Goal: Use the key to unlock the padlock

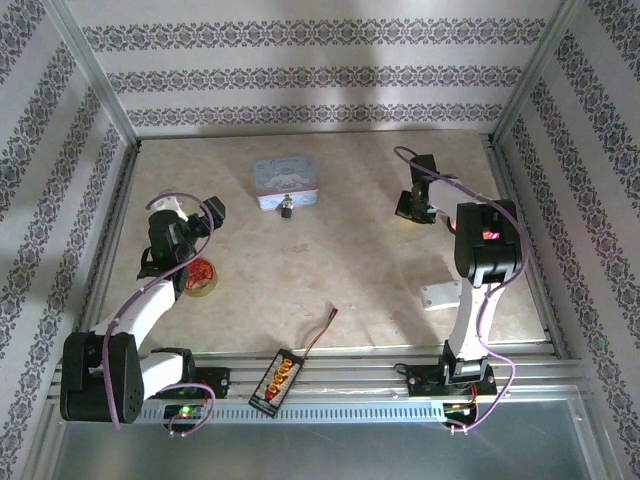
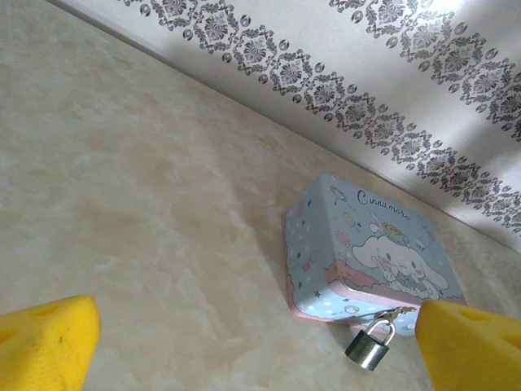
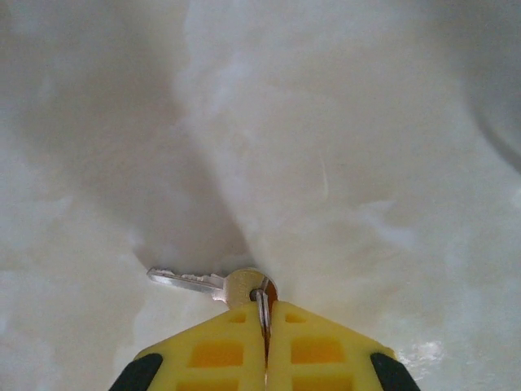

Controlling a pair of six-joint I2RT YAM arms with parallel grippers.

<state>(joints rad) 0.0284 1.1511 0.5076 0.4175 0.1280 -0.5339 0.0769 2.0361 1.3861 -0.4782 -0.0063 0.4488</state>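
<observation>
**Key pinched by its ring end; a thin hold to carry to the lock**

The right pincer [image 3: 266, 316] has its yellow fingers pressed together on the key [image 3: 213, 283]. They grip it only at the ring [image 3: 260, 298] and the rim of the head. The blade sticks out past the fingertips and off to their left, lying low over the table [image 3: 366, 163]. The left pincer [image 2: 259, 354] is spread wide with nothing between its pads.

The hold looks like the weak point. With so little metal between the pads, the key could swivel about the ring when lifted, or when its tip meets the lock, and the blade would droop or slip free. If the pads hold the ring alone, the key would simply hang. The padlock [image 2: 370, 345] is small and loose on its hasp, so a push from the key could shove it aside unless the left pincer steadies it first.

The padlock lies well away from the left pincer, off to its right, touching the near edge of the pale-blue tin [image 2: 374, 252]. In the overhead view the padlock [image 1: 286, 210] sits well apart from the right pincer [image 1: 413, 208], off to its left. Its long axis runs from the tin toward the front of the table, with the shackle at the tin and the body pointing away from it. The keyhole cannot be made out. The key's long axis lies crosswise to the right fingers.
</observation>
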